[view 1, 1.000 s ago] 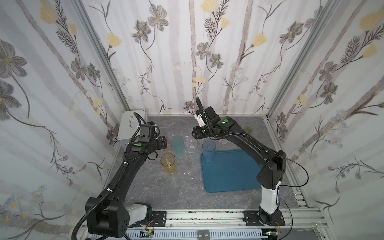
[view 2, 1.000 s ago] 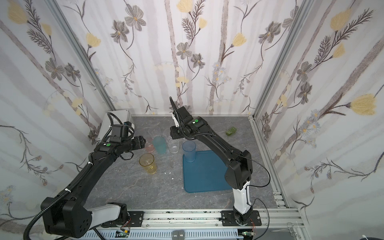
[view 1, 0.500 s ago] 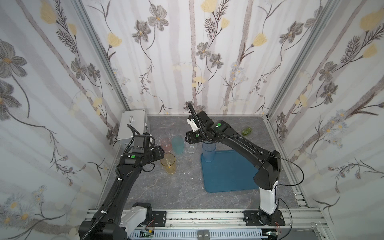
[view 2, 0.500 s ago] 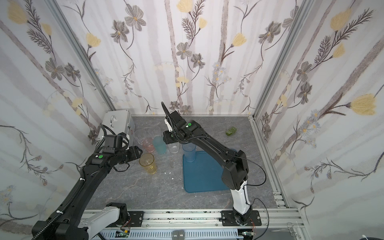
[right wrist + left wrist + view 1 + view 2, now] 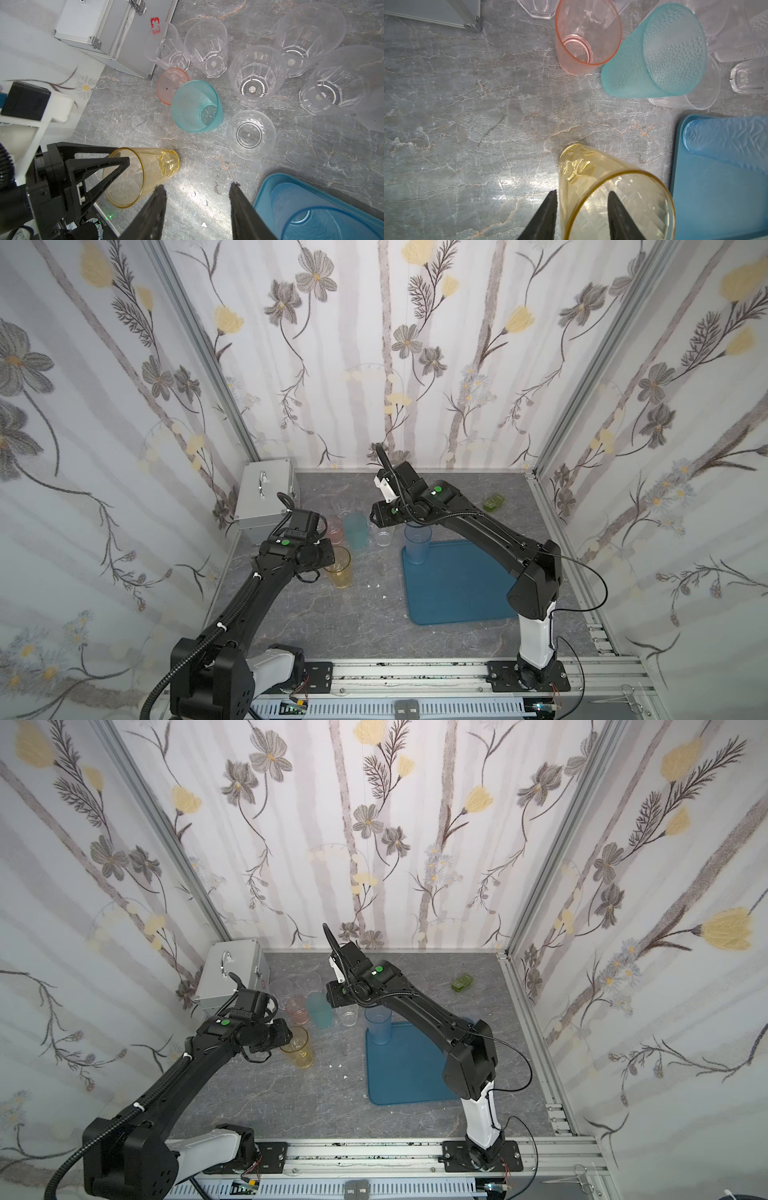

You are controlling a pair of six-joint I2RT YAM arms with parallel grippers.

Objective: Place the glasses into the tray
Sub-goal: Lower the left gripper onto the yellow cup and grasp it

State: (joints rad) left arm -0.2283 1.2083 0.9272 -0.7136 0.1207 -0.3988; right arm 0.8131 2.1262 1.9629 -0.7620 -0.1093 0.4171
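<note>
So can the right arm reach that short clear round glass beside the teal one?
Probably yes. The right gripper is open and empty, and the short clear round glass stands upright near it, apart from the teal bumpy tumbler, with nothing in between.

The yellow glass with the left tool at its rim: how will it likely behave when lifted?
The yellow glass looks thin and translucent, so probably light. Tall and narrower at its base, it may tip if nudged. The left tool straddles only one wall, so it might swing or slip.
</note>
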